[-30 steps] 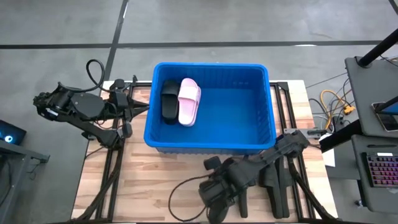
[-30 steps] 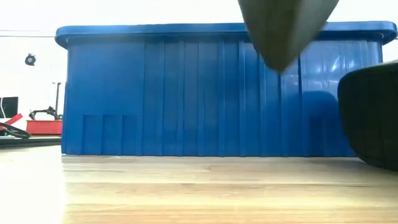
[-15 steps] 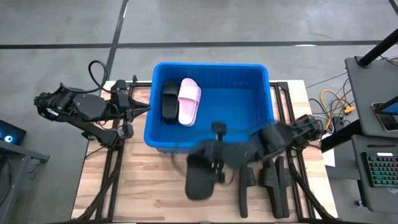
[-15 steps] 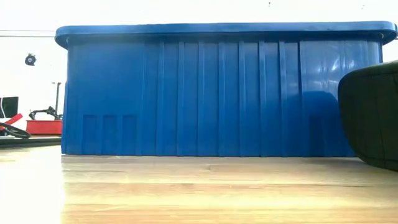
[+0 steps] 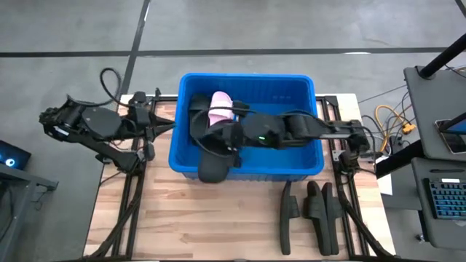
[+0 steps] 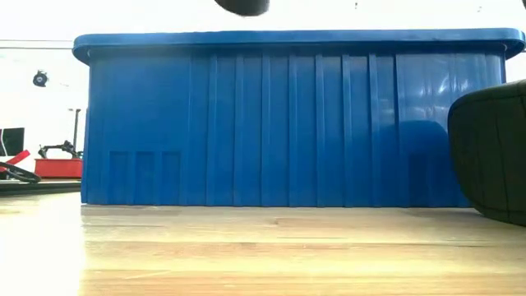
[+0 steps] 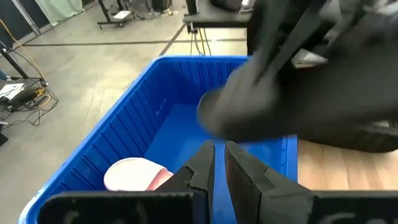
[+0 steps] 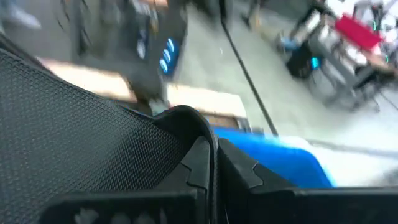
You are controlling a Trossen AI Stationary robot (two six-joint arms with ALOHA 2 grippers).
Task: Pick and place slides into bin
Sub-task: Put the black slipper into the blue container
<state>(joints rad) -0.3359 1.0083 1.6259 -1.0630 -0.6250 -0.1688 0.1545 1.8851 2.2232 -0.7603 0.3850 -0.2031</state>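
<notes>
High view: we see the right gripper reaching over the blue bin, clenched on a black slide that hangs over the bin's rim at about 7 o'clock. Inside the bin, toward 10 o'clock, a pink slide lies just beside another black slide. Three more black slides lie on the tabletop at 5 o'clock from the bin. The left gripper waits at 9 o'clock, just beside the bin's wall.

Low view: we see the bin's ribbed wall standing on the tabletop, and a black slide at 3 o'clock.

Left wrist view: the left gripper has its fingers closed together, holding nothing, near the bin's edge.

Right wrist view: the right gripper's fingers press a textured black slide.
</notes>
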